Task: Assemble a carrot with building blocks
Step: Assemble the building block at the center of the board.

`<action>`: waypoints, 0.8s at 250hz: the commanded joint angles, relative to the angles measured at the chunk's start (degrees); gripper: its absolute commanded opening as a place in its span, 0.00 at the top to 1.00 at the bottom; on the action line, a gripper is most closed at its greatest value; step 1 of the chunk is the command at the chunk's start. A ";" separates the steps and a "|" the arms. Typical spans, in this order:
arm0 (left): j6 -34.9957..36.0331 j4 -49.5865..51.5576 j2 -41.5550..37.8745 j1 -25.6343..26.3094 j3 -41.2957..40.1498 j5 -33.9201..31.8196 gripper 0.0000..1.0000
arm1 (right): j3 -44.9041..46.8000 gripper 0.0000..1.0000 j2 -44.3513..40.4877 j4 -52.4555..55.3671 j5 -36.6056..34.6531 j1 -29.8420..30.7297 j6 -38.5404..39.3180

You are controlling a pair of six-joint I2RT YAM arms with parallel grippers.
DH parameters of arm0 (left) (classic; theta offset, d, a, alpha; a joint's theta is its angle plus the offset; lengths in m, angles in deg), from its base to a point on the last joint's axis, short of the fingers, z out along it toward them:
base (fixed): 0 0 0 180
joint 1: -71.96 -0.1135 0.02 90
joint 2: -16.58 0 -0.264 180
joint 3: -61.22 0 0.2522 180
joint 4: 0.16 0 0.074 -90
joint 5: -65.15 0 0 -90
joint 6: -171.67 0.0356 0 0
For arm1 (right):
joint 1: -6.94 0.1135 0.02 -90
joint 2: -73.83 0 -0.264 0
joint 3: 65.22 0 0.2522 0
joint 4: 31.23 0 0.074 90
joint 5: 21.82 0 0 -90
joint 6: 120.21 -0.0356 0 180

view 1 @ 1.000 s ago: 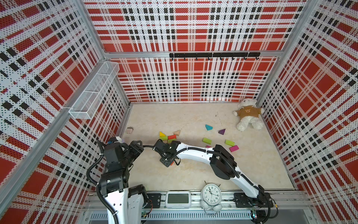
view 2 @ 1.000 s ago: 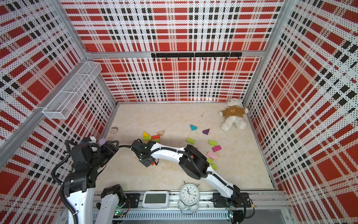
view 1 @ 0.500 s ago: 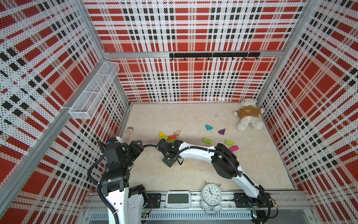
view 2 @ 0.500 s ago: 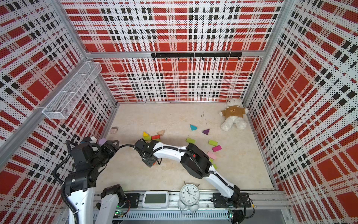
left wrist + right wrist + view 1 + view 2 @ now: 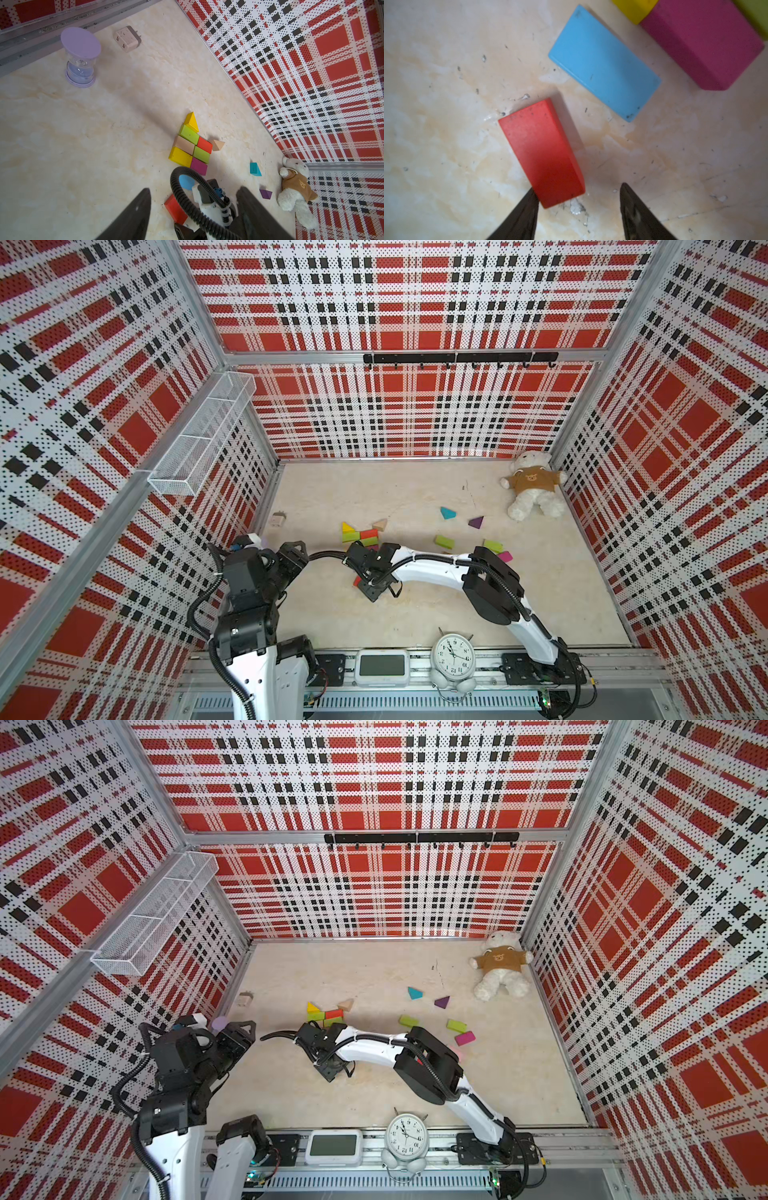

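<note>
- The right arm's jaws have widened from a second ago and now stand released. The red rectangular wooden block (image 5: 542,151) lies flat on the marble-patterned counter (image 5: 446,104), its near corner just beside one fingertip and clear of the other.
- The red block sits skewed, near the flat blue rectangular block (image 5: 604,62) but apart from it. Both lie short of the magenta rectangular block (image 5: 702,43), which forms the edge of the stepped cluster of coloured blocks (image 5: 189,145).
- Judgement: the block is delivered but not yet seated against the figure, so alignment remains.
- The left arm's jaws remain spread and empty, near the side wall.
</note>
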 commanded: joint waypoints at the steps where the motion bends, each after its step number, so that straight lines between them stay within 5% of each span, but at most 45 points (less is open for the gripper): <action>1: -0.43 -1.05 -0.46 -0.41 -0.59 0.43 0.32 | -0.02 0.37 -0.28 -1.71 -0.84 -0.66 -1.73; 200: -0.07 -2.37 1.65 -0.40 -1.20 -0.01 0.32 | -5.79 0.38 4.02 -2.86 -0.56 -3.26 -0.06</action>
